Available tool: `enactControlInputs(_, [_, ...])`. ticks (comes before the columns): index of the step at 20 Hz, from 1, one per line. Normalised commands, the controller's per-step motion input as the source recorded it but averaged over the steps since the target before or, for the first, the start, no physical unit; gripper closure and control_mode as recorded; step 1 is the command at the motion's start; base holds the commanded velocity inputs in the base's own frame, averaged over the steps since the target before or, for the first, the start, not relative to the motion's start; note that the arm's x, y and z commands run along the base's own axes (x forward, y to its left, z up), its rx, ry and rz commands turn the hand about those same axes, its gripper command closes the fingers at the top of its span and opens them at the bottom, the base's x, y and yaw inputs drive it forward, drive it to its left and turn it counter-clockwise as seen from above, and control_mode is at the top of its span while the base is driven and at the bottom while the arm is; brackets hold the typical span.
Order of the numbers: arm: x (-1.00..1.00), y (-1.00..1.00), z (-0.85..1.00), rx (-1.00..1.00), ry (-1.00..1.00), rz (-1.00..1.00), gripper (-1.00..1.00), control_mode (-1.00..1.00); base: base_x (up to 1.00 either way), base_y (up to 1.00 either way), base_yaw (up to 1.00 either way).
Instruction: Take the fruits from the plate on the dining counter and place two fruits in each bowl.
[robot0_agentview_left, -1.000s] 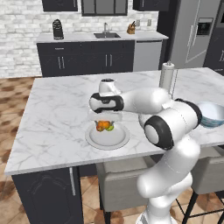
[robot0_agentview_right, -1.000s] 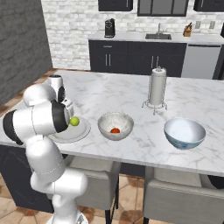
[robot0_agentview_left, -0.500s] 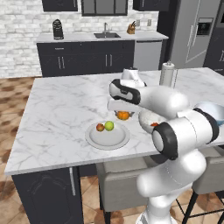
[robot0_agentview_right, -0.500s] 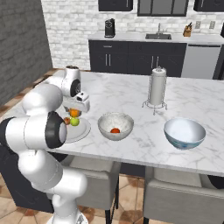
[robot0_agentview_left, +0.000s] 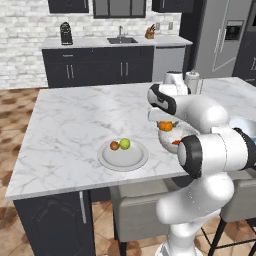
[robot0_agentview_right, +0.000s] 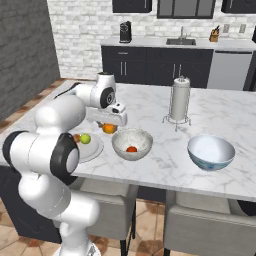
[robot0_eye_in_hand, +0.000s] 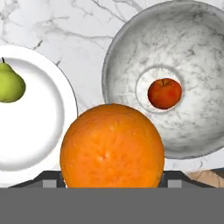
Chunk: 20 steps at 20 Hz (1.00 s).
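Fingers (robot0_eye_in_hand: 111, 186) clamped on orange (robot0_eye_in_hand: 112, 146), carried above table (robot0_agentview_left: 75, 125), between plate (robot0_eye_in_hand: 39, 131) and speckled bowl (robot0_eye_in_hand: 197, 78). Red fruit (robot0_eye_in_hand: 164, 93) in bowl, just beyond fingers. Orange likely firm, round, roll-prone: hold across widest middle.

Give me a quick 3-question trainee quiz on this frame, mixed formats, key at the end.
1. True or false: the gripper is shut on the orange fruit.
2. Multiple choice: what lies in the speckled bowl? A) nothing B) one red-orange fruit C) two fruits
3. Fill in: the number of fruits on the plate is ____.

Key
1. True. The hand view shows the orange fruit between the fingertips, off the counter and between the plate and the speckled bowl.
2. B. The red-orange fruit sits at the bottom of the bowl.
3. Two: the yellow-green fruit and the brownish-red fruit. The light blue bowl holds nothing.
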Motion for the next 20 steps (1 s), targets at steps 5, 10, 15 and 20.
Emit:
enactControlInputs(5, [0.11,-0.85,-0.09,-0.13,0.0,0.0,1.0,-1.0,0.0,0.0,0.0])
enactControlInputs(10, [0.23,-0.53,-0.28,-0.07,-0.02,-0.06,1.0,-1.0,0.0,0.0,0.0])
enactControlInputs(15, [0.44,-0.21,-0.18,0.0,0.0,-0.03,1.0,-1.0,0.0,0.0,0.0])
enactControlInputs(20, [0.15,-0.01,-0.22,0.0,0.0,-0.01,1.0,-1.0,0.0,0.0,0.0])
